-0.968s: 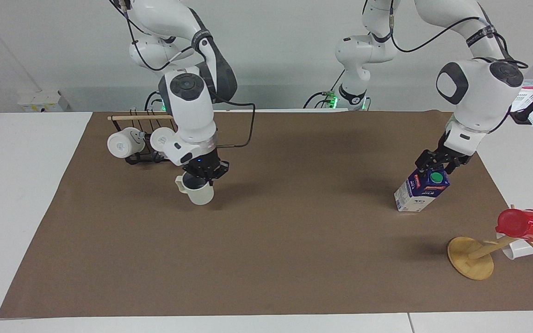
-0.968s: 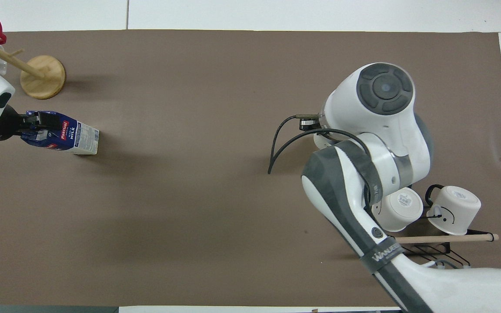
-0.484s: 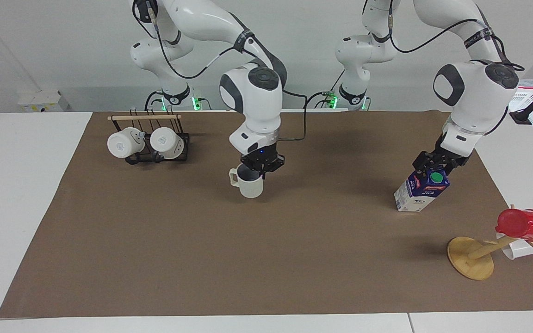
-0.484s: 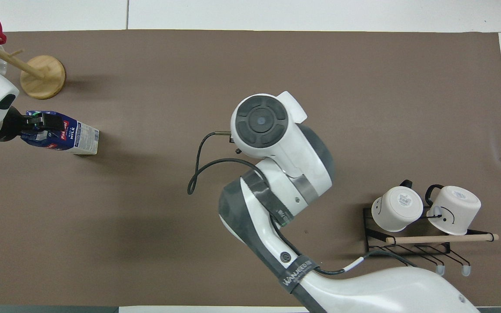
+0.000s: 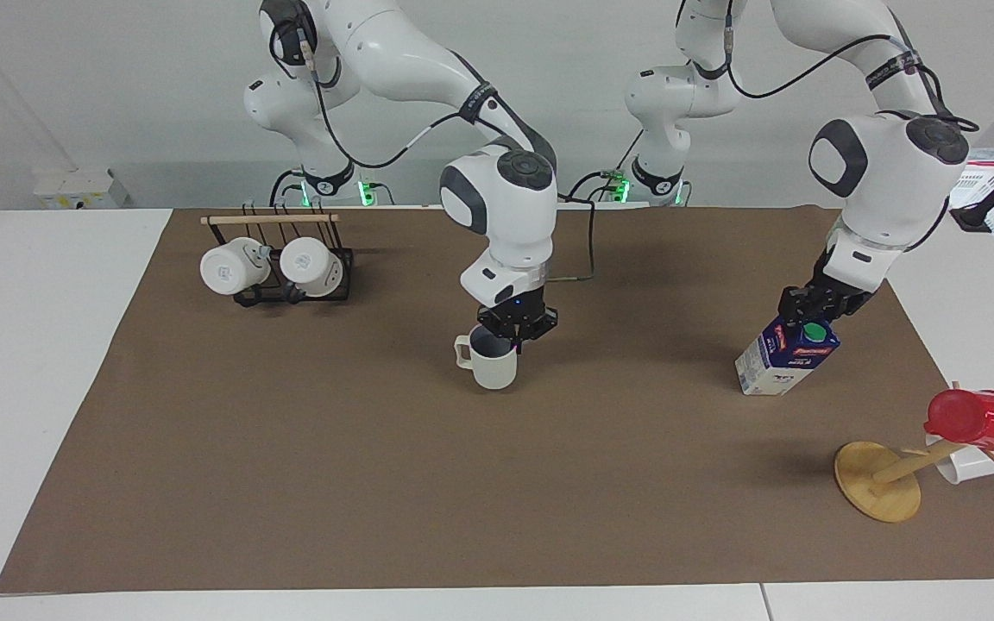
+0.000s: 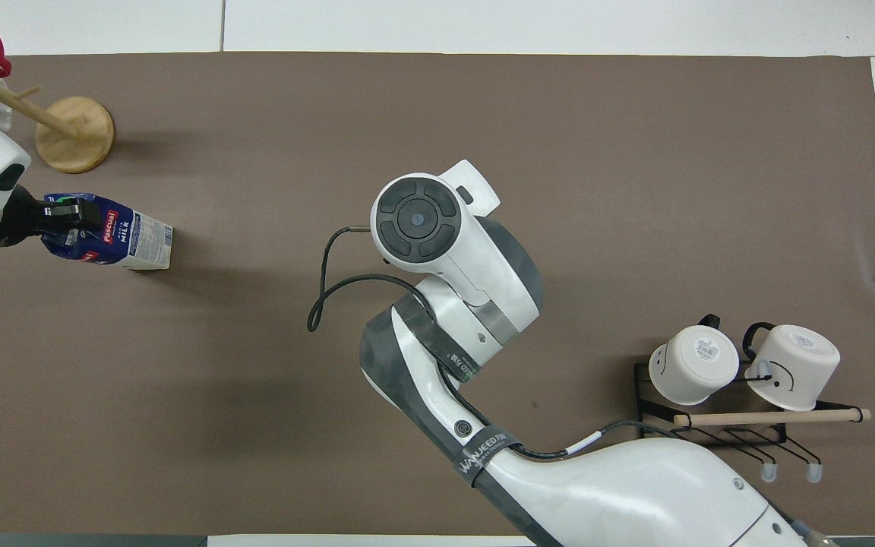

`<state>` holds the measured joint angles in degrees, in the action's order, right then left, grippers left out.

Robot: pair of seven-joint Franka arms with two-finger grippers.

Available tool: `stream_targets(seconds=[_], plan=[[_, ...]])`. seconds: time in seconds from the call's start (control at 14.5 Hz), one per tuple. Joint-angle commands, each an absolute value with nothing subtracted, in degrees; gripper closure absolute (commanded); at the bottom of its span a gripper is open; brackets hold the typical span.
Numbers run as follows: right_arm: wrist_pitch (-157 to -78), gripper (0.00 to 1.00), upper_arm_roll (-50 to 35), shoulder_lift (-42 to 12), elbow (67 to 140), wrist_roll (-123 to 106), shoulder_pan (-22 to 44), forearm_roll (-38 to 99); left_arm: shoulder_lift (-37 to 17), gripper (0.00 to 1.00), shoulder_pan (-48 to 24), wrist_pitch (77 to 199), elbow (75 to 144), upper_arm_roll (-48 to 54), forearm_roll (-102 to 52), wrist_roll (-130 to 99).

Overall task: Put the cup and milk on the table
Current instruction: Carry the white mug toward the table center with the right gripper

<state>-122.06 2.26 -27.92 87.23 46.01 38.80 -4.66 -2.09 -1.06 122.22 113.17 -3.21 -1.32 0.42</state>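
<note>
My right gripper (image 5: 516, 335) is shut on the rim of the cream cup (image 5: 494, 366), which has a grey-blue inside and its handle toward the right arm's end. It holds the cup upright at or just above the brown paper (image 5: 376, 483) near the table's middle. In the overhead view the right arm hides the cup. My left gripper (image 5: 813, 310) is closing on the top of the blue and white milk carton (image 5: 783, 360). The carton stands upright, its base on the paper. The carton (image 6: 122, 243) and left gripper (image 6: 58, 216) also show in the overhead view.
A black wire rack (image 5: 290, 289) holds two white mugs (image 5: 225, 269) at the right arm's end, near the robots. A wooden mug tree (image 5: 877, 492) with a red cup (image 5: 976, 420) and a white cup stands at the left arm's end. White tabletop (image 5: 31, 362) borders the paper.
My right gripper has carried the cup from beside the rack toward the table's middle and lowered it. The left gripper and milk have barely shifted.
</note>
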Motion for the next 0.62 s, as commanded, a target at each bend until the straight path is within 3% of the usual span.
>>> stream_targets(seconds=[0.0,0.48,0.55], plan=[[-123.8,1.0,2.0,-29.0,88.1,46.6,40.3,-6.1,-1.7,1.0,-1.0,123.4,113.7,-3.4,-1.0,0.0],[-125.3,1.0,2.0,-28.2,91.5,47.4,40.8,-7.9,-2.7,1.0,-2.5,115.7,106.0,-3.1,-1.0,-3.6],[-125.4,0.73,2.0,-28.2,91.6,47.6,40.8,-7.9,-2.7,1.0,-3.2,114.7,105.0,-3.1,-1.0,-4.7]])
